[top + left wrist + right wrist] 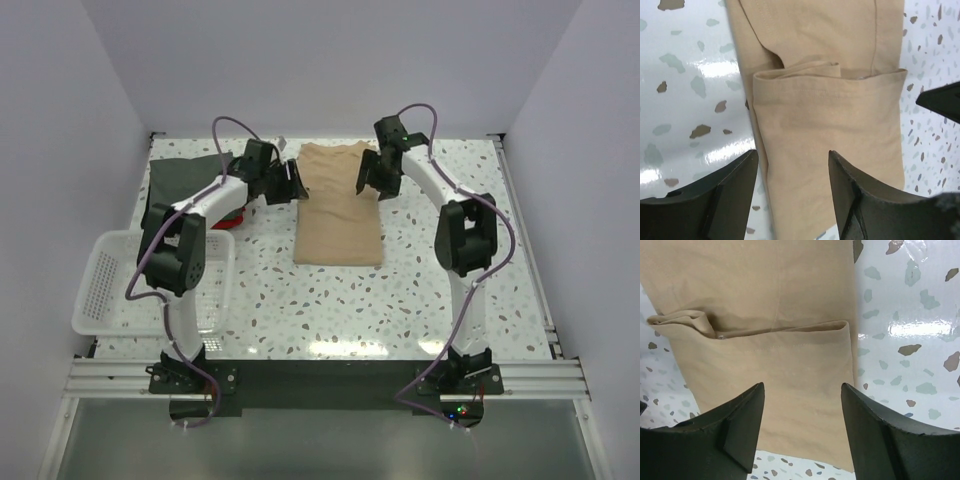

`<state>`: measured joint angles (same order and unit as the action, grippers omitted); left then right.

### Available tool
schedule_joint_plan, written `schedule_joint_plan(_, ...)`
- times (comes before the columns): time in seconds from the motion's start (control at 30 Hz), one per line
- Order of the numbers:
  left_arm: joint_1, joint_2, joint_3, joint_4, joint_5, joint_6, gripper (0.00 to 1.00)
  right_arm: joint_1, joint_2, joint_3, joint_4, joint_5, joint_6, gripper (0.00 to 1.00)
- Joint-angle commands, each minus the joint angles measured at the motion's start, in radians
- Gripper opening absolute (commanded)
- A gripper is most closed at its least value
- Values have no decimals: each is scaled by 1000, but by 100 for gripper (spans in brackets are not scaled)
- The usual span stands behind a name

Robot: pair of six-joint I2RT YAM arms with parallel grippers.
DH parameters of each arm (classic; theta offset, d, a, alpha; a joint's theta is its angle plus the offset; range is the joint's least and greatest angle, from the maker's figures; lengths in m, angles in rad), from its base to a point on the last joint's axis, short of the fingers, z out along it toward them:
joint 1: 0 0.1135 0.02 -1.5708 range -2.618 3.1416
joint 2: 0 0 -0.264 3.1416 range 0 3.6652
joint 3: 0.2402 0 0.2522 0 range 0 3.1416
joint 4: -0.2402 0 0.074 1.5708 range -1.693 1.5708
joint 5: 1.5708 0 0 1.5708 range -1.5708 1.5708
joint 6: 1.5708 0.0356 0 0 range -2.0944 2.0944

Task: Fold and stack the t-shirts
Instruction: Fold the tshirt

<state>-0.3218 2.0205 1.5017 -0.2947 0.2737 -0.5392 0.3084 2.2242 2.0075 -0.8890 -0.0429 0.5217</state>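
Tan shirt [340, 215] folded, jaws apart
Basket [95, 300] on table [300, 300], near-left edge; tan shirt mid-table toward far edge; left gripper [792, 155] and right gripper [802, 386] flank its far half, both spread, empty; dark shirt [185, 178] in far-left corner.

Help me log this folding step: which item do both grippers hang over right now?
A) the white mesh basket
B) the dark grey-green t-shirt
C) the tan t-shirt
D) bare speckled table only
C: each wrist view shows the tan t-shirt lying flat beneath the open jaws of the left gripper and the right gripper, neither of them gripping it.
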Motion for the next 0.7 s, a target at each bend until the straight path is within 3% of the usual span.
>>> schedule_joint_plan(0.0, -13, -138, -88, 91, 24, 22, 63, -2, -113, -34, 39, -31, -17, 66)
schedule_joint_plan(0.17, -22, -192, -248, 97, 32, 16, 62, 3, -219, -205, 80, -75, -8, 66)
schedule_joint_plan(0.37, -55, -275, -440, 140, 32, -5, 60, 8, -342, -543, 171, -120, 9, 63)
schedule_joint_plan(0.67, -92, -333, -558, 147, -2, -41, 58, 15, -402, -734, 220, -138, 29, 47)
